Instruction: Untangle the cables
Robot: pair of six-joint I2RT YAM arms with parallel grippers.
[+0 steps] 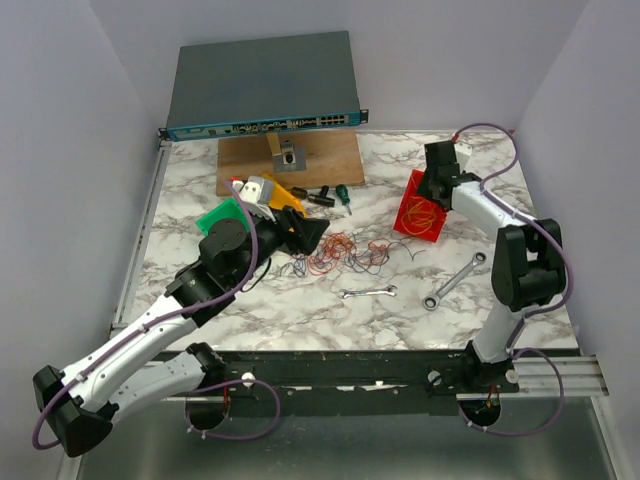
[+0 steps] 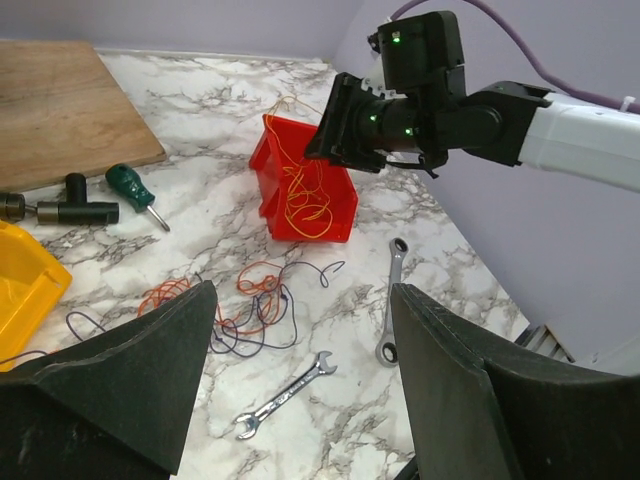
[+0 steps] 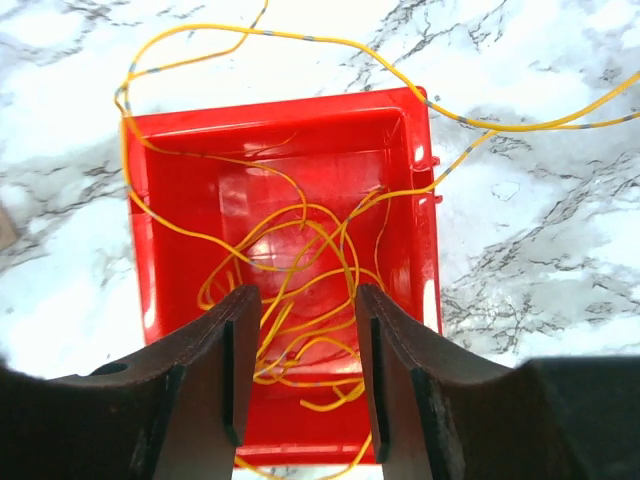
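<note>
My right gripper (image 3: 307, 320): jaws partly apart, nothing pinched, hanging directly over the red bin (image 3: 280, 112). Yellow cables (image 3: 300, 250) lie coiled inside the bin; a few loops spill over its rim onto the marble table (image 3: 520, 230). My left gripper (image 2: 300, 300): jaws wide, empty, above the loose tangle of orange, red and dark cables (image 2: 258, 298) mid-table, well apart from the bin. Two wrenches (image 2: 285, 397) lie near that tangle.

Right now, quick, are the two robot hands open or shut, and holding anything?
Left gripper: open, holding nothing.
Right gripper: open above the red bin, gripping none of the yellow cables.
</note>
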